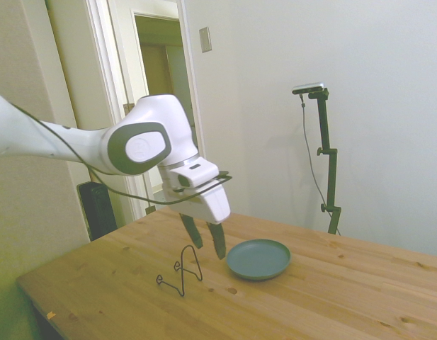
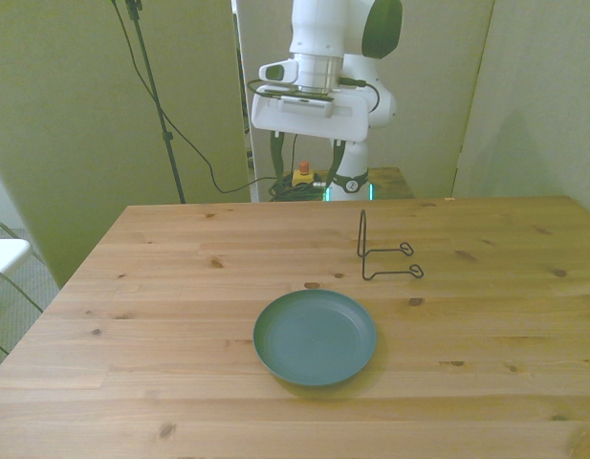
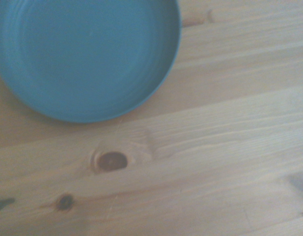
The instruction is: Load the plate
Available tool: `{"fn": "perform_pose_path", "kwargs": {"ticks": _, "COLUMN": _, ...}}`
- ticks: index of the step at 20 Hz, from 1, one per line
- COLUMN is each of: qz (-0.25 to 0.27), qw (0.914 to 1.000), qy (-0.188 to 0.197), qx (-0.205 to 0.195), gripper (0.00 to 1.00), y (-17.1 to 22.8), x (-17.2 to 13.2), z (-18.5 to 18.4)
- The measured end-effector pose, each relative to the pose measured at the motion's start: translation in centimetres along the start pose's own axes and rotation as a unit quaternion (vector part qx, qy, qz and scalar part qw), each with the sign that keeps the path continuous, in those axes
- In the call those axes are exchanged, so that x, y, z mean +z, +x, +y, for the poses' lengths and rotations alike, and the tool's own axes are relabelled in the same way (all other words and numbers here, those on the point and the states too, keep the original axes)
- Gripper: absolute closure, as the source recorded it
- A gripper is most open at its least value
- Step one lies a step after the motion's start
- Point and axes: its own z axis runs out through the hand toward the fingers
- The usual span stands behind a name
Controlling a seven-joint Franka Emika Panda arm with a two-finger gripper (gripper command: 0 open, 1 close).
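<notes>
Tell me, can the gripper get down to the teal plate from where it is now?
Probably yes. The gripper hangs open above the table, and the plate lies flat with nothing in it. The wire stand is apart from the plate, off the direct path.

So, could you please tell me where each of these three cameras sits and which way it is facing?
Side view: off one side of the table, looking across it; the white arm reaches in from the picture's left, end effector open above the wire stand.
Front view: across the table, facing the robot; arm and end effector show.
Wrist view: on the wrist, looking down at the wood; no robot part shows.
All three share the plate.
</notes>
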Motion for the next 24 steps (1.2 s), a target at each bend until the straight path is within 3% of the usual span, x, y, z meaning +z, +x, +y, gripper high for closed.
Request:
{"fn": "perform_pose_path", "kwargs": {"ticks": 6, "qz": 0.001, "qw": 0.9996, "qy": -0.01, "qx": 0.027, "gripper": 0.0, "y": 4.9, "x": 1.7, "z": -1.5}}
{"fn": "perform_pose_path", "kwargs": {"ticks": 12, "qz": -0.013, "qw": 0.9996, "qy": 0.002, "qx": 0.025, "gripper": 0.0, "y": 5.1, "x": 2.3, "z": -2.6}}
{"fn": "perform_pose_path", "kwargs": {"ticks": 20, "qz": -0.047, "qw": 0.9941, "qy": 0.014, "qx": 0.097, "gripper": 0.0, "y": 11.2, "x": 5.3, "z": -6.5}}
{"fn": "perform_pose_path", "kwargs": {"ticks": 24, "qz": -0.071, "qw": 0.9936, "qy": 0.002, "qx": 0.087, "gripper": 0.0, "y": 14.2, "x": 7.7, "z": -7.7}}
